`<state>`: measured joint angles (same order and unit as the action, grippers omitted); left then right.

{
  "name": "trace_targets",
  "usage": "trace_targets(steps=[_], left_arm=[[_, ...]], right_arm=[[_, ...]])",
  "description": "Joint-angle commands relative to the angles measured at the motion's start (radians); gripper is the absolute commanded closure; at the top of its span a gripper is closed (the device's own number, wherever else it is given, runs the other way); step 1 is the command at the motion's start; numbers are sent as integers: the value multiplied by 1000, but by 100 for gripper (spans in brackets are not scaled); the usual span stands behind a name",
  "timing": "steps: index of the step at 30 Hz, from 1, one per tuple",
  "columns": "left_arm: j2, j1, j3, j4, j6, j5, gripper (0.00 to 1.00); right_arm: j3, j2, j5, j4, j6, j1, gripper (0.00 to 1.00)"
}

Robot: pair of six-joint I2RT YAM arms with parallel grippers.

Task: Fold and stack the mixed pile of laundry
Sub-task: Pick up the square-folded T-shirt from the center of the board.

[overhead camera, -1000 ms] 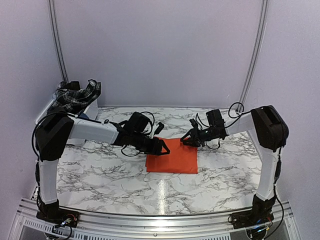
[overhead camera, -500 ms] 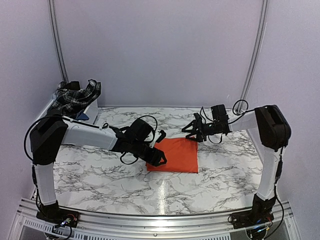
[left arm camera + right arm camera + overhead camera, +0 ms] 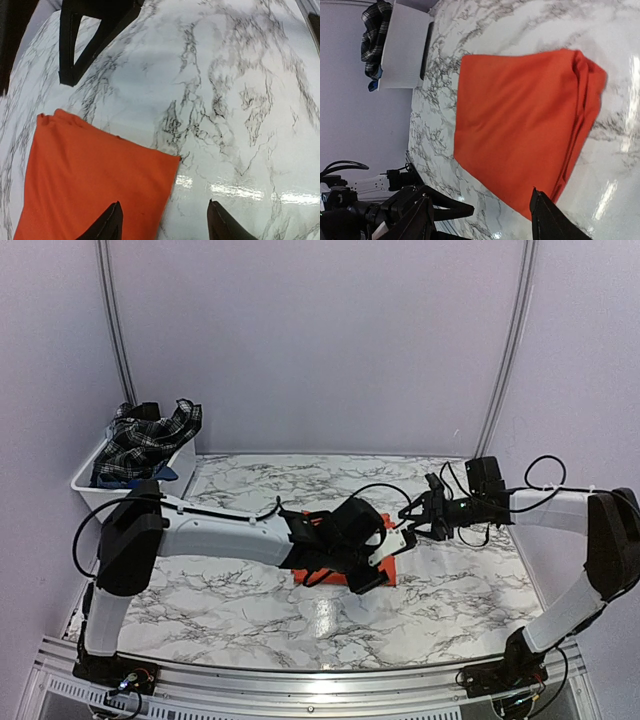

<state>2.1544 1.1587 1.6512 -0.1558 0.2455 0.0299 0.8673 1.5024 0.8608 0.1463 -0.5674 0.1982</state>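
The fingers of our left gripper stand well apart with nothing between them. One tip hangs over the near right corner of the orange T-shirt, the other over bare marble on the near side of that corner. We cannot tell whether either tip touches down. Our right gripper is spread as well and empty, just beside the shirt's right edge, toward its far corner.

The shirt lies folded flat on the table, a little right of centre. It is close to square, so we cannot name a long axis with any confidence. In the top view our left arm covers most of it. Its sides run roughly in line with the table edges. The layered, bunched edge faces right, with the thickest ruffle at the far right corner, and the smooth sides face left and near.

The plaid piece and the blue piece sit in the white bin at the far left, well apart from the shirt.
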Motion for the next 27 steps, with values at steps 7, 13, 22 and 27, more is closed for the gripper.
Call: trace_targets(steps=[7,13,22,27], left_arm=[[235,41,184,-39,158,155,49],[281,32,222,4,104,192,49],[280,-21,223,19,43,82,87],[218,-14,200,33,8,-24,100]], right_arm=[[-117,-133,-43,130,40,-65,38],[-143,-170,-51,173,60,-68,38],[-174,-170,-94,188,35,-78,34],[-312,-163,-31,-53,-186,-76,3]])
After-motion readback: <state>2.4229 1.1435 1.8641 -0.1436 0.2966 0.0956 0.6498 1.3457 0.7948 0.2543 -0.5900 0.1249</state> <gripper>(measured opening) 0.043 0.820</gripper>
